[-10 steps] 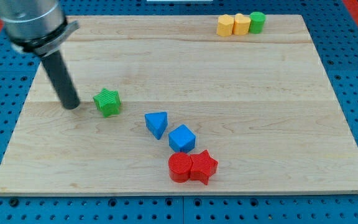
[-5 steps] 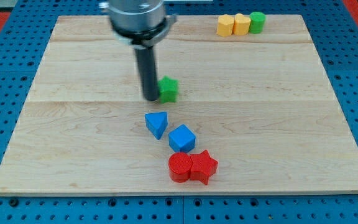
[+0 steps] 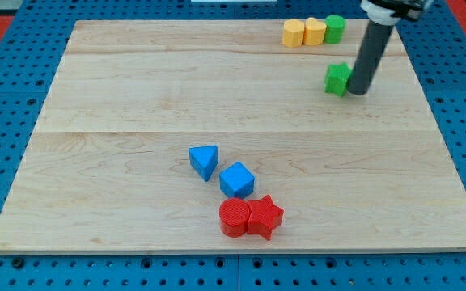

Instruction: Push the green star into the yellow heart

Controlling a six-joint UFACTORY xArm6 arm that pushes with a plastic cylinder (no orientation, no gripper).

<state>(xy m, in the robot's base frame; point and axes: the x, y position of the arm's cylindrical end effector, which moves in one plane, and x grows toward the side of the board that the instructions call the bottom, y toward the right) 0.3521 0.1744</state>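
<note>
On a pale wooden surface (image 3: 120, 97) set over a blue pegboard, eight small blocks are counted: two green, two yellow, two blue and two red. The green star (image 3: 337, 78) lies toward the view's upper right, with my tip (image 3: 357, 91) pressed against its right side; the star's outline is partly hidden by the rod and hard to make out. No jaws are fitted, only the dark rod, whose upper part is cut off at the view's top. At the top edge a row of three is seen touching: a yellow hexagon (image 3: 294, 33), the yellow heart (image 3: 315, 31) and a green cylinder (image 3: 335, 29). The star sits below this row, near but apart. Low in the middle, a blue triangle (image 3: 204, 161), a blue cube (image 3: 236, 179), a red cylinder (image 3: 234, 217) and a red star (image 3: 264, 217) are grouped.
</note>
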